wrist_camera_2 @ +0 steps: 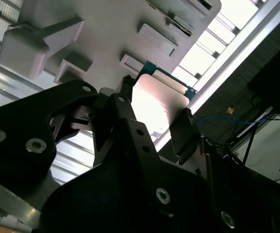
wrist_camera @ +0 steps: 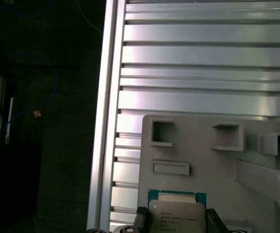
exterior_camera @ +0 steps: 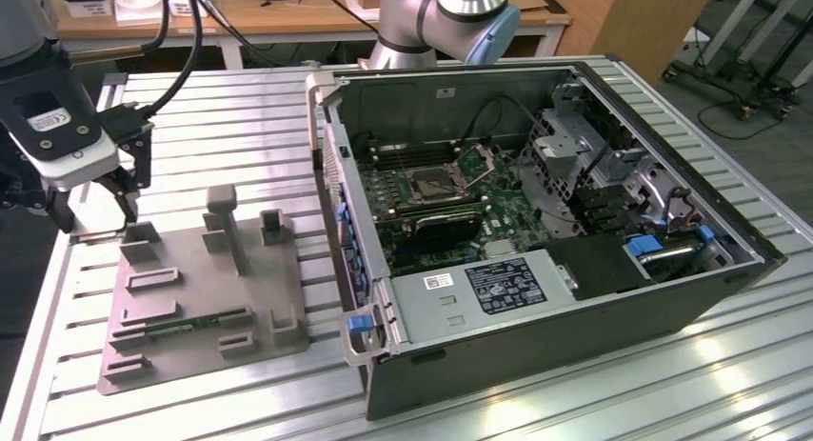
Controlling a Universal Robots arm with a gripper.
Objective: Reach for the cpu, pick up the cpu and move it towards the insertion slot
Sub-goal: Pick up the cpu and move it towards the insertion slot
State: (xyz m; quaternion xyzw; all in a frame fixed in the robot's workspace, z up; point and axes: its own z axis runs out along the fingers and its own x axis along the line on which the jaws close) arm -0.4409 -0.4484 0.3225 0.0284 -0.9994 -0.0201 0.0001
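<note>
The cpu (wrist_camera_2: 161, 94) is a thin square chip with a pale shiny face and teal-green edges. It sits between my gripper's (wrist_camera_2: 154, 101) two black fingers, which press on opposite edges. In the first wrist view the cpu (wrist_camera: 176, 209) and gripper (wrist_camera: 174, 216) hang close over the corner of the grey tray (wrist_camera: 198, 155). In the exterior view my gripper (exterior_camera: 91, 217) is at the tray's (exterior_camera: 190, 270) far corner on the exterior view's left. The insertion slot (exterior_camera: 432, 184), a silver-framed socket with a dark centre, lies inside the open computer case, well away toward the exterior view's right.
The open computer case (exterior_camera: 546, 312) stands on the slatted metal table (exterior_camera: 228, 117), its raised side wall (exterior_camera: 333, 174) between tray and socket. Upright blocks (exterior_camera: 223, 212) rise from the tray, which also carries a memory stick (exterior_camera: 178, 325). The table's edge (wrist_camera: 106, 121) runs close by my gripper.
</note>
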